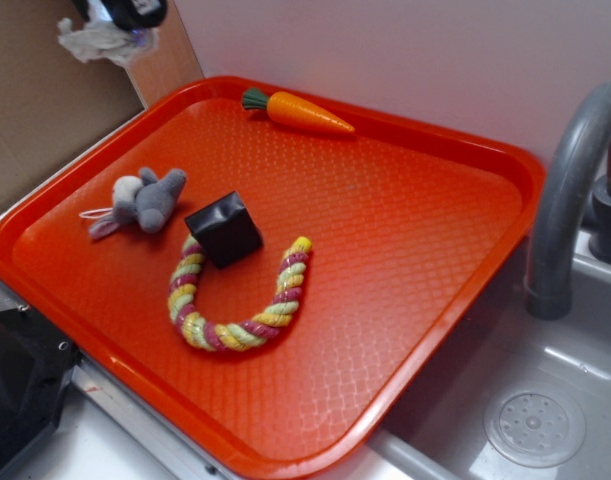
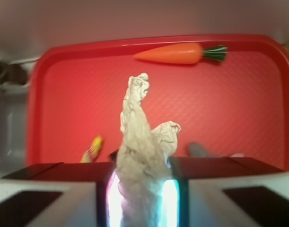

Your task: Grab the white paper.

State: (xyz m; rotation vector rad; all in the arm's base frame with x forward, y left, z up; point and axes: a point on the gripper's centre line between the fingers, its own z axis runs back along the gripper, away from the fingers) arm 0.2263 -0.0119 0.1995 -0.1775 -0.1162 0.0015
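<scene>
The claw (image 1: 125, 12), seen in the exterior view only as a dark shape cut off by the top left corner, hangs high above the far left corner of the red plastic tray (image 1: 425, 140). A small crumpled wad of white tissue-like paper (image 1: 97, 40) dangles just beside and under it, clear of the tray. From this angle alone the grip itself cannot be made out. On the tray lie an orange toy carrot with a green top (image 1: 300, 113) by the far rim, a grey-and-white plush mouse (image 1: 143, 199) toward the left, a glossy black cube-like block (image 1: 223, 229) just beside the mouse, and a curved rope toy of twisted pink, yellow and white strands (image 1: 235, 305) bent round the block's near side. A grey curved faucet (image 1: 570, 190) and a grey sink with a round drain (image 1: 533, 428) stand to the right of the tray.

The wrist view settles the grip. The claw (image 2: 142, 194) is narrowed onto the wad (image 2: 143, 142), its two pads pressing the lower part from either side while the wrinkled upper part sticks out free beyond them. That pinch explains why the paper hangs in the air rather than lying on the tray. Beyond it the carrot (image 2: 175, 53) lies along the far rim of the tray (image 2: 54, 61), and a bit of the rope toy (image 2: 91, 149) shows at lower left. By these views the grab looks done.
</scene>
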